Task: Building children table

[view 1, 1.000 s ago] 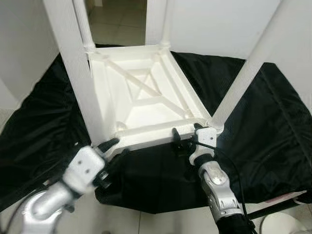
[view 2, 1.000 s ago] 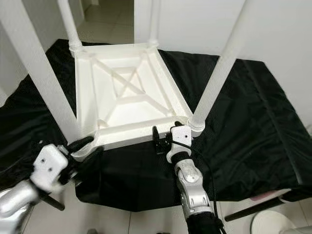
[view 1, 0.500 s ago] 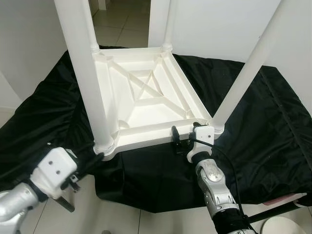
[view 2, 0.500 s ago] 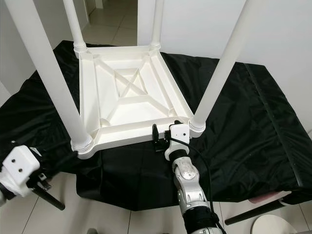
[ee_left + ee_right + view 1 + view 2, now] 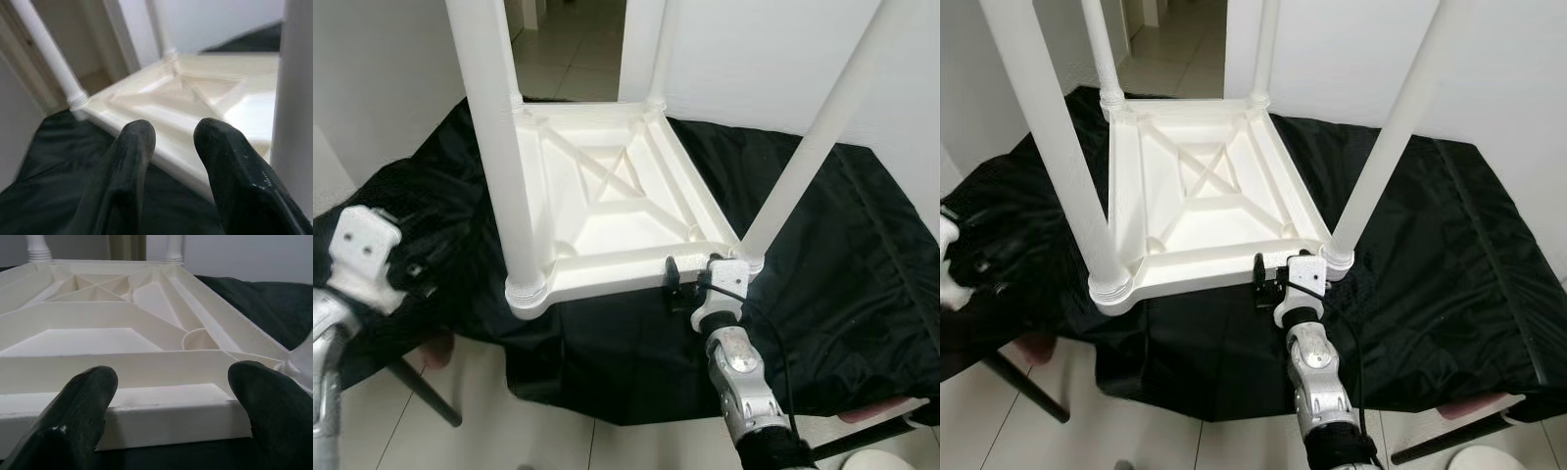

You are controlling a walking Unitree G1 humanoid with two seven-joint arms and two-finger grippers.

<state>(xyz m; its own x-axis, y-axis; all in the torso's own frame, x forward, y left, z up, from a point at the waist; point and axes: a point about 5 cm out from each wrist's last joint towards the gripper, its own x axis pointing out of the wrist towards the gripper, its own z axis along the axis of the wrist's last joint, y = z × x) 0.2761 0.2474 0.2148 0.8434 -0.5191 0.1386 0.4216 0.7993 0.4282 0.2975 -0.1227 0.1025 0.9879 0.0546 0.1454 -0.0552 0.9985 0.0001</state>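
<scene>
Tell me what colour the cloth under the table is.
Black cloth, clearest in the right eye view.

Black cloth spread over the work table, creased, edges bunched at the left side. Pale tiled floor showing at the near edge of the cloth. White wall behind the cloth on the right. Open doorway at the back with more pale tiles running through it. Dark work table leg standing on the tiles near the left, its upper end under the cloth edge. Pinkish item peeking out under the cloth at the near right corner. White round object at the bottom right edge, cut off.
</scene>
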